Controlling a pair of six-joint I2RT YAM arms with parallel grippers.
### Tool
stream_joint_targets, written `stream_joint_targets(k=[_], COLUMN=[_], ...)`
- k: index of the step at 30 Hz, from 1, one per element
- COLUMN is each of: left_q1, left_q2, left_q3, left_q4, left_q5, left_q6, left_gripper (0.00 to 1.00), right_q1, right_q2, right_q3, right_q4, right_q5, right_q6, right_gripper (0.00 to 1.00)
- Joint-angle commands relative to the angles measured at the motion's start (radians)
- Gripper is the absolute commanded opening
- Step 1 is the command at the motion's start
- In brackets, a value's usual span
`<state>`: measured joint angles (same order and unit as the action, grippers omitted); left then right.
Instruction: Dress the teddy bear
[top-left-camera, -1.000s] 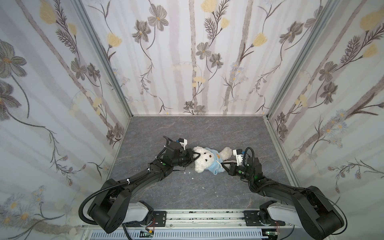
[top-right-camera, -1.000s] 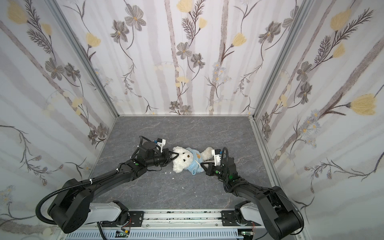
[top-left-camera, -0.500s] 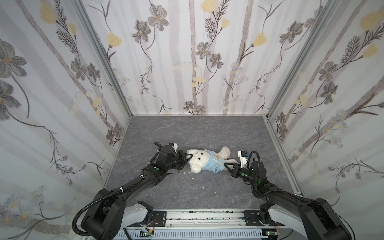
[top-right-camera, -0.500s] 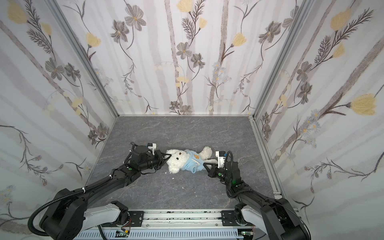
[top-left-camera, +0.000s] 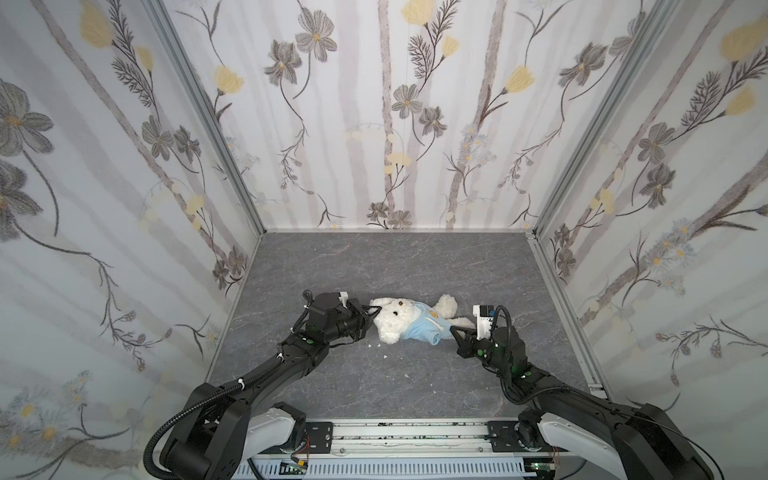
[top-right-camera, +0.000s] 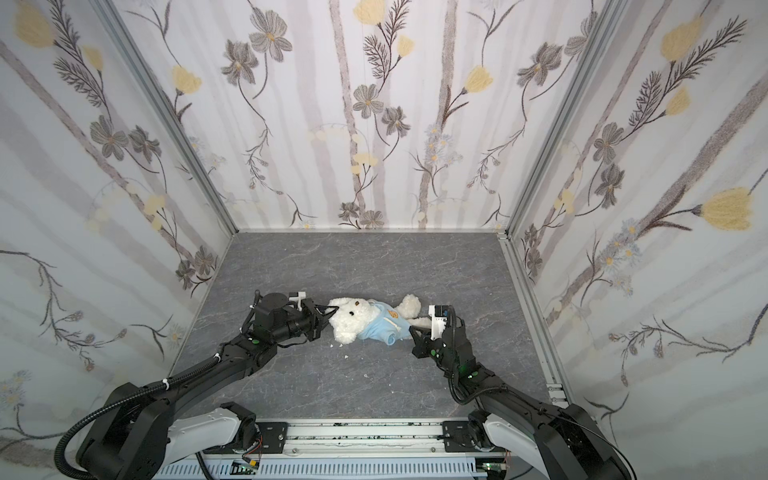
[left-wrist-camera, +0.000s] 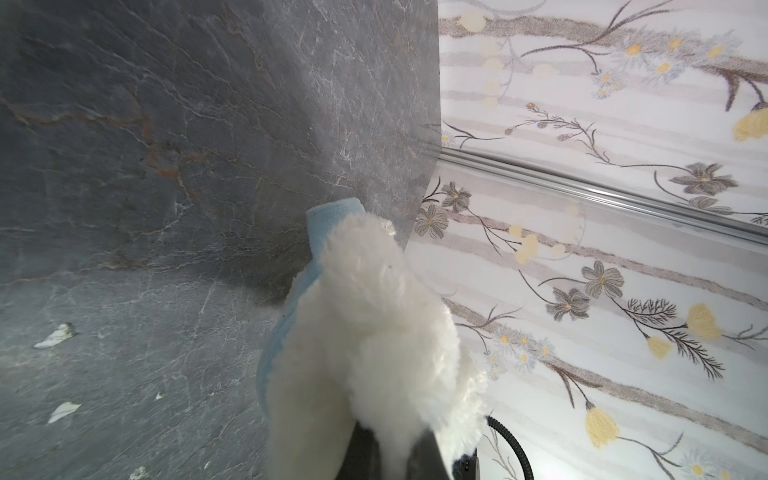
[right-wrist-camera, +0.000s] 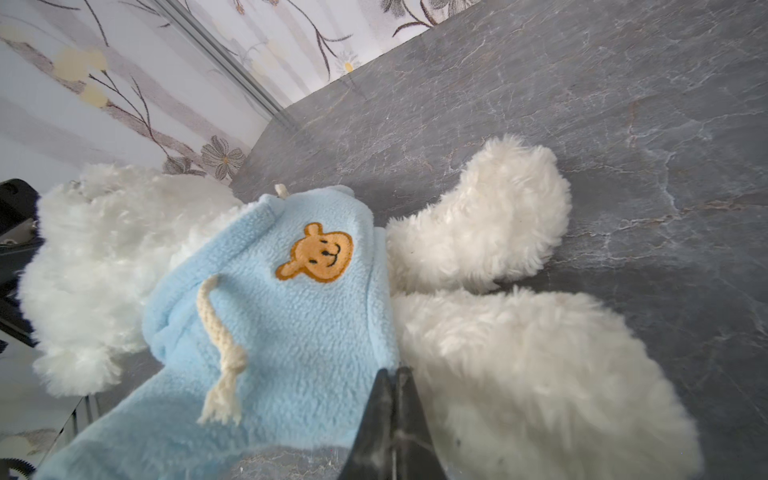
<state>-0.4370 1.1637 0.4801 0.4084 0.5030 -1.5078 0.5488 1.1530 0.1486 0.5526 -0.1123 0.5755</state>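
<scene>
Right gripper (top-left-camera: 454, 329): closed tight at the hoodie (top-left-camera: 424, 322) hem; cloth caught or not, cannot tell.
Left gripper (top-left-camera: 372, 313): pinching fur on the teddy bear (top-left-camera: 395, 322) head.
Bear's place: head held up over the grey floor (top-left-camera: 395, 266) between both grippers.
Change: body more level than a second ago; left grip the same, right gripper now shut.

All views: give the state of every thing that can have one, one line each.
Fluffy white plush teddy bear: head held up over the grey marbled tabletop, wearing the hoodie.
Light-blue fleece hoodie: on the bear's torso, orange bear-face patch up.
Left gripper: shut on the bear's fur at its head.
Right gripper: shut, tips at the hoodie's hem; grip on it unclear.
</scene>
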Motion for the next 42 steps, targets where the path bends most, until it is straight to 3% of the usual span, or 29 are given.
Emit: stream_joint_targets(k=[1,15,16,18,20,21,23,26,30,34,37,42], left_q1=[0.028,0.105,0.109,0.100,0.082,0.075,0.067,0.068,0.067,0.064,0.060,0.034], left_q2=[-0.013,-0.022,-0.022,-0.012,0.002,0.006,0.013,0.010,0.014,0.019,0.045,0.077], left_q3=[0.000,0.024,0.029,0.039,0.043,0.043,0.043,0.033,0.018,-0.003,0.017,0.029], left_q4=[0.086,0.090,0.093,0.099,0.112,0.115,0.123,0.125,0.128,0.146,0.156,0.158], left_q5=[-0.044,0.052,0.048,0.047,0.045,0.048,0.052,0.051,0.044,0.008,0.027,0.041], left_q6=[-0.048,-0.049,-0.044,-0.036,-0.027,-0.024,-0.014,-0.013,-0.028,-0.074,-0.059,-0.033], left_gripper=[0.00,0.00,0.00,0.00,0.00,0.00,0.00,0.00,0.00,0.00,0.00,0.00], right_q1=[0.007,0.032,0.033,0.031,0.031,0.031,0.033,0.027,0.023,0.049,0.069,0.088], right_q2=[0.001,-0.013,-0.018,-0.013,0.037,0.064,0.125,0.147,0.065,-0.007,0.030,0.033], right_q3=[0.003,0.050,0.043,0.009,0.013,0.037,0.076,0.079,0.035,-0.011,-0.004,0.036], right_q4=[-0.092,-0.150,-0.098,0.091,0.262,0.256,0.249,0.201,0.114,0.097,0.110,0.082], right_q5=[0.220,0.456,0.408,0.206,-0.092,-0.152,-0.234,-0.188,-0.080,-0.068,-0.071,-0.038], right_q6=[-0.013,-0.038,-0.075,-0.134,-0.180,-0.177,-0.179,-0.139,-0.064,-0.037,-0.038,-0.113], right_gripper=[0.00,0.00,0.00,0.00,0.00,0.00,0.15,0.24,0.34,0.36,0.37,0.40])
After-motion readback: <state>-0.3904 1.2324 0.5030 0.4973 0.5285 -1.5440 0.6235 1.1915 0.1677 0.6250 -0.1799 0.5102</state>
